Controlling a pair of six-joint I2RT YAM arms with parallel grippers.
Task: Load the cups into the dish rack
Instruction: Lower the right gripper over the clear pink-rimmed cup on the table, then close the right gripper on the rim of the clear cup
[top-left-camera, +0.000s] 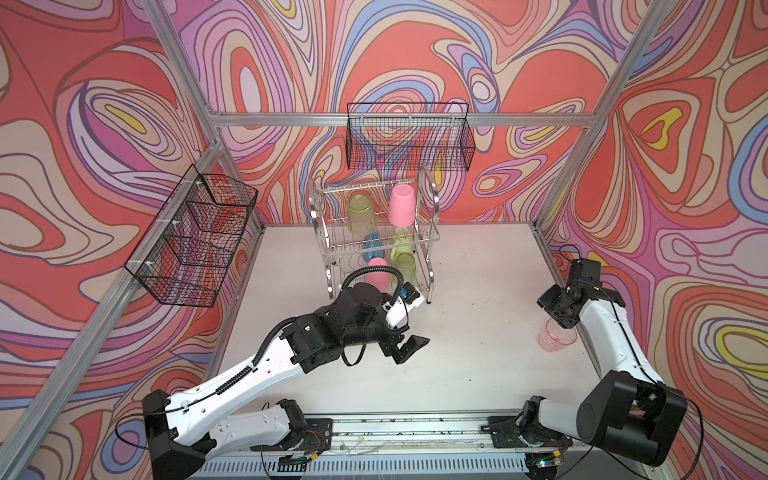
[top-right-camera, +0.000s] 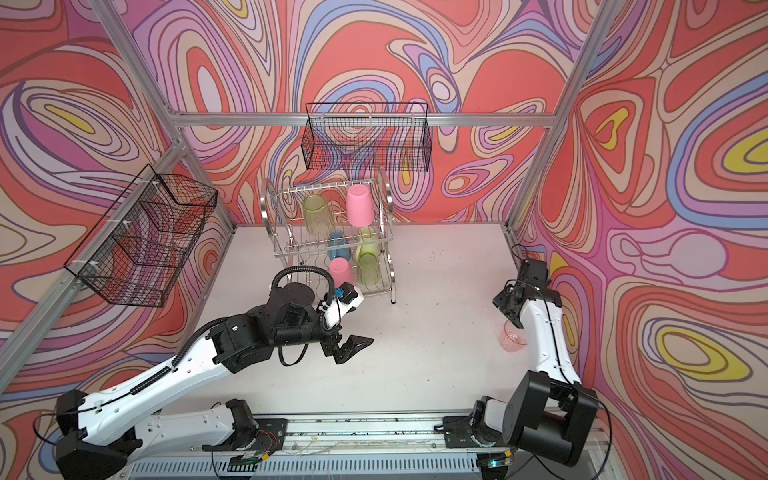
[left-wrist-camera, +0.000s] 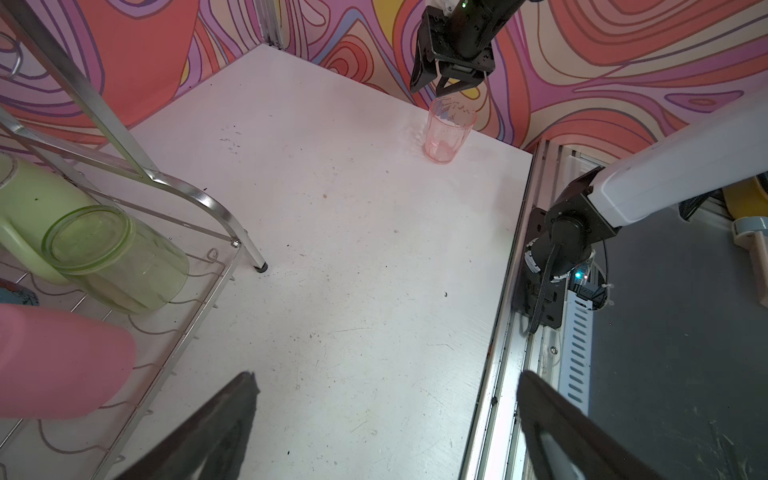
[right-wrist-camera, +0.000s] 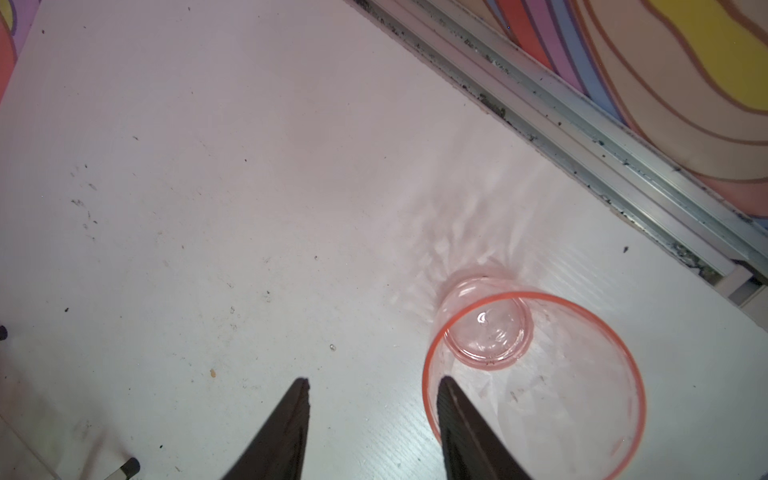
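Observation:
The clear pinkish cup (top-left-camera: 555, 337) (top-right-camera: 512, 338) stands upright on the white table by the right wall. My right gripper (right-wrist-camera: 374, 380) (left-wrist-camera: 453, 89) hangs open at its rim: one finger (right-wrist-camera: 453, 399) is over the cup's (right-wrist-camera: 540, 395) mouth, the other outside, with the near wall between them. The silver dish rack (top-left-camera: 434, 195) (top-right-camera: 388, 195) holds a clear green cup (top-left-camera: 360, 214) and a pink tumbler (top-left-camera: 402, 205) on top. Lower down are a blue mug (top-left-camera: 371, 246), a pale-green mug (top-left-camera: 403, 247), a pink tumbler (top-left-camera: 377, 270) and a clear green cup (top-left-camera: 405, 268). My left gripper (top-left-camera: 411, 349) (left-wrist-camera: 386, 374) is open and empty in front of the rack.
Two black wire mesh baskets hang on the frame, one on the back rail (top-left-camera: 409, 137) and one on the left rail (top-left-camera: 191, 237). An aluminium rail (right-wrist-camera: 582, 137) runs along the wall right behind the pinkish cup. The arm bases sit on the front rail (top-left-camera: 407, 432).

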